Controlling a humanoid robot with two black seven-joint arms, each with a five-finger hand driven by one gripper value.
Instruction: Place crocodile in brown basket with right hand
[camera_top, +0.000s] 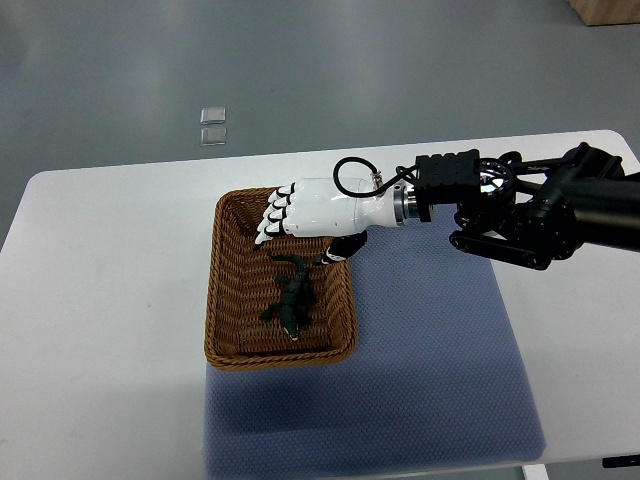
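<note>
A dark green toy crocodile (291, 297) lies inside the brown wicker basket (225, 300), near its middle and slightly right. My right hand (300, 228), white with black finger joints, hovers over the basket's far part, just above the crocodile. Its fingers are spread and relaxed, and nothing is held in them. The thumb points down toward the crocodile's tail end. The black right arm (540, 215) comes in from the right edge. No left arm shows.
The basket stands on a white table (100, 300), partly over a blue-grey mat (430, 370) that covers the table's near right part. Two small clear pieces (212, 124) lie on the grey floor beyond the table.
</note>
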